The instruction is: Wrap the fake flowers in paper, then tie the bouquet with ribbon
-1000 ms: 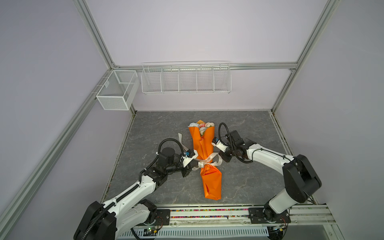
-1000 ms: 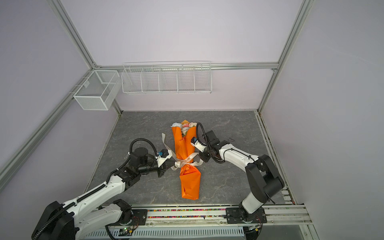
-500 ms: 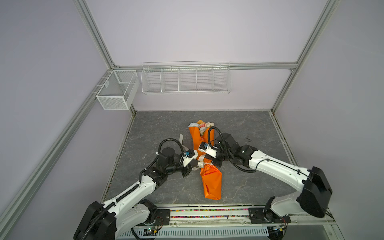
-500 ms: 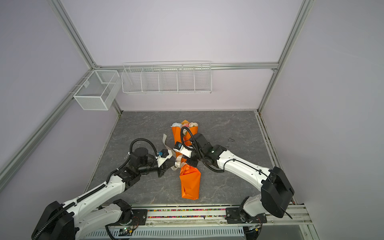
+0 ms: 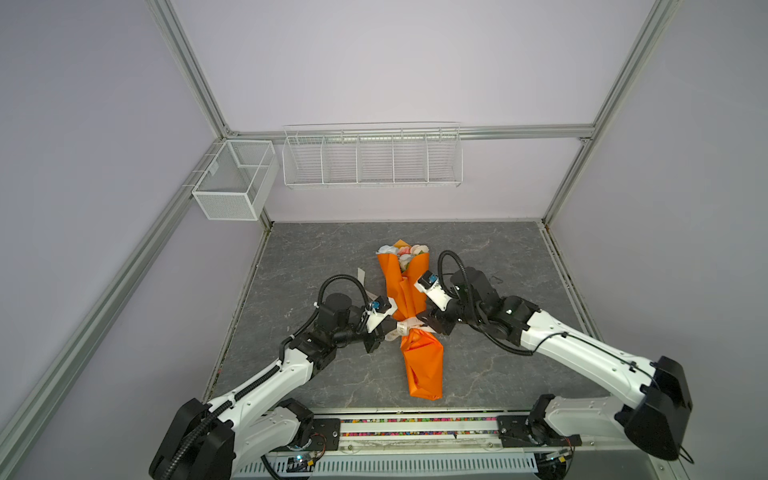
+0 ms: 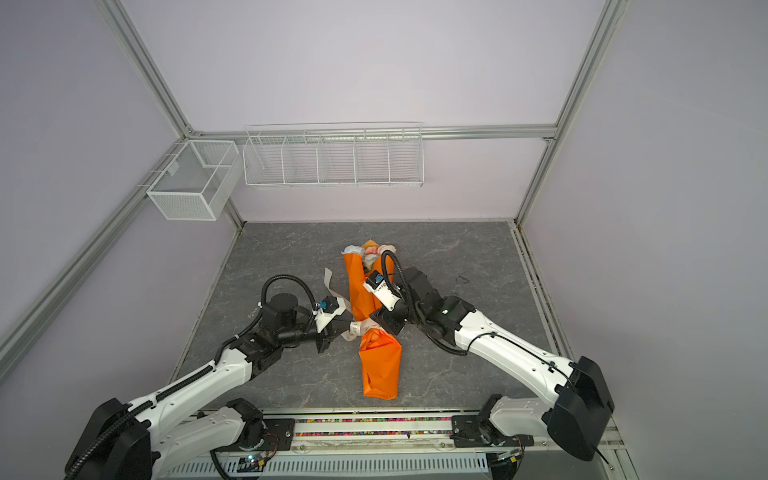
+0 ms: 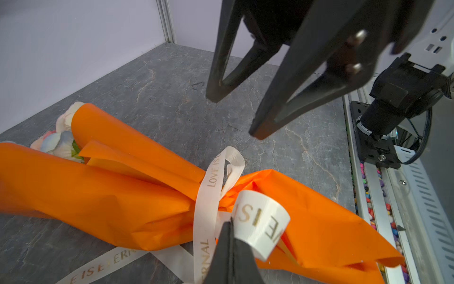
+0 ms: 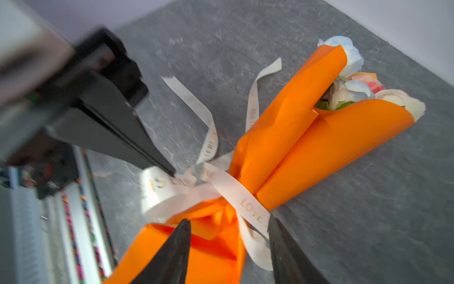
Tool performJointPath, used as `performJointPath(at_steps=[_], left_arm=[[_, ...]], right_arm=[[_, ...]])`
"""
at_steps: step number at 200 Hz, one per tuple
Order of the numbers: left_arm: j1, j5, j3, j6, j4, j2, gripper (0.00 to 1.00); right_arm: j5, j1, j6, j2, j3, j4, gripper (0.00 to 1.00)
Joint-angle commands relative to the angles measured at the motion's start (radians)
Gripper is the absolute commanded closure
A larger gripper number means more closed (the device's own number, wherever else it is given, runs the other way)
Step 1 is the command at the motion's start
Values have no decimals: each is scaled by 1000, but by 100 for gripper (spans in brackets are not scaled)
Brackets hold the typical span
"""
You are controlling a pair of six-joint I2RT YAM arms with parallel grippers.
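My right fingers (image 8: 172,253) had just swung in and opened over the ribbon (image 8: 235,194) round the bouquet (image 8: 351,91), left fingers (image 7: 231,255) still pinching its loop, so tightening seemed next.

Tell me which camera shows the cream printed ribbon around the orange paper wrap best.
The left wrist view: the cream printed ribbon is sharp, lettering readable, cinched round the orange paper wrap. The right wrist view shows it partly blurred; in both top views it is a small pale band.
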Motion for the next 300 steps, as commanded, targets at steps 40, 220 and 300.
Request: performJointPath(at_steps=[40, 220, 300], left_arm=[[-5, -36, 87, -92, -29, 27, 100], [-10, -15, 114, -115, -73, 57, 100], [26, -491, 136, -635, -249, -14, 42]], right_arm=[[-115, 43, 599, 33, -100, 141, 42], [40, 134, 644, 101, -54, 221, 86], [60, 130, 610, 107, -98, 223, 93]])
